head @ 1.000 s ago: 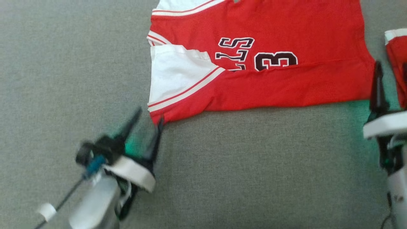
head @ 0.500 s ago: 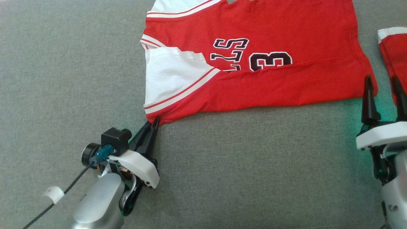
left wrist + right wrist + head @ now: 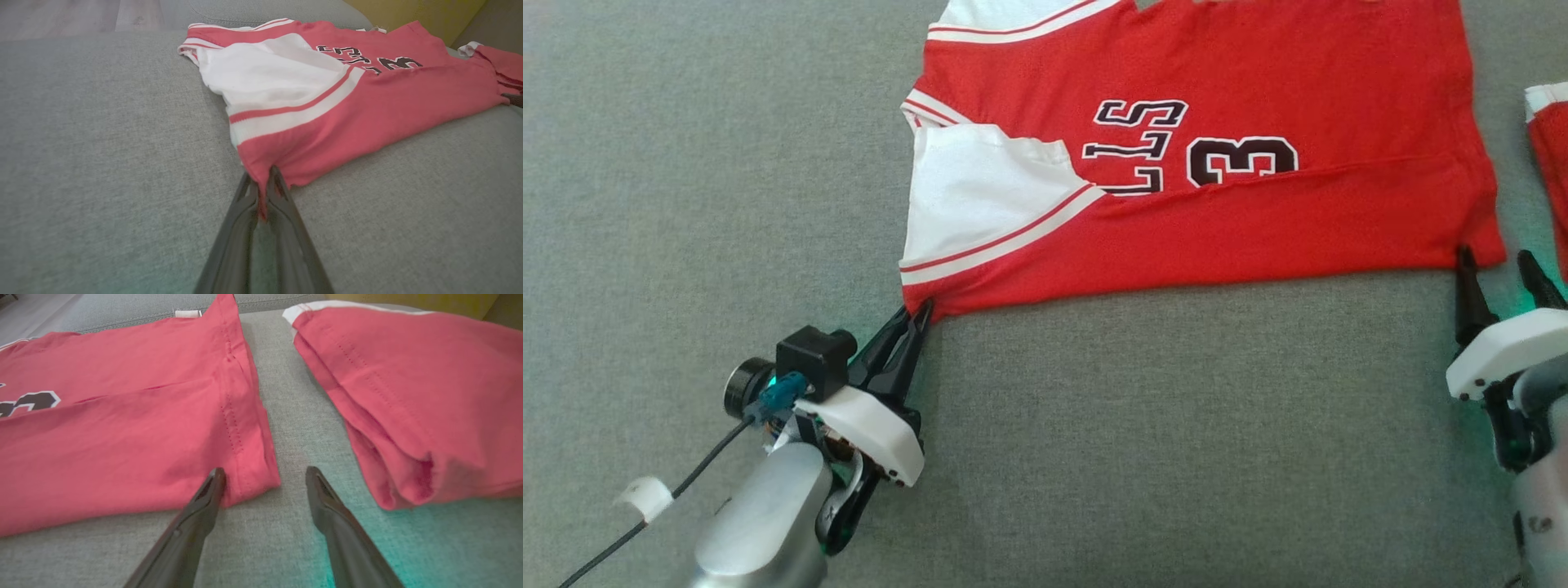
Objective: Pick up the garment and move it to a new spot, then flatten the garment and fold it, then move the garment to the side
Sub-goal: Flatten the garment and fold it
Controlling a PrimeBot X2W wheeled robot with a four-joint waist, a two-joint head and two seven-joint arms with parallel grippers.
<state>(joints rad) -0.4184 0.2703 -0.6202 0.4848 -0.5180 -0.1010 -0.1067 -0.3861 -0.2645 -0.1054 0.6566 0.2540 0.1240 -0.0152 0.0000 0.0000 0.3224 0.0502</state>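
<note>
The garment [image 3: 1258,220] is a red jersey with white sleeve panels and black lettering, lying flat on the grey cushion with its near edge folded over. My left gripper [image 3: 915,314] is shut on the garment's [image 3: 327,122] near left corner, and red cloth shows pinched between my left gripper's [image 3: 261,183] fingers. At the near right corner my right gripper [image 3: 1494,265] stands open. In the right wrist view that corner of the garment [image 3: 122,457] lies between my right gripper's [image 3: 263,475] fingertips, against the left one.
A second red garment [image 3: 412,404], folded, lies on the cushion just right of my right gripper, and its edge [image 3: 1547,155] reaches the head view's right border. Grey cushion [image 3: 1135,441] stretches wide in front. A wooden floor [image 3: 61,16] shows beyond the cushion's far edge.
My left gripper moved up to the garment's near left corner and shut on it. My right gripper came in to the near right corner, still open. The head camera shifted slightly.
</note>
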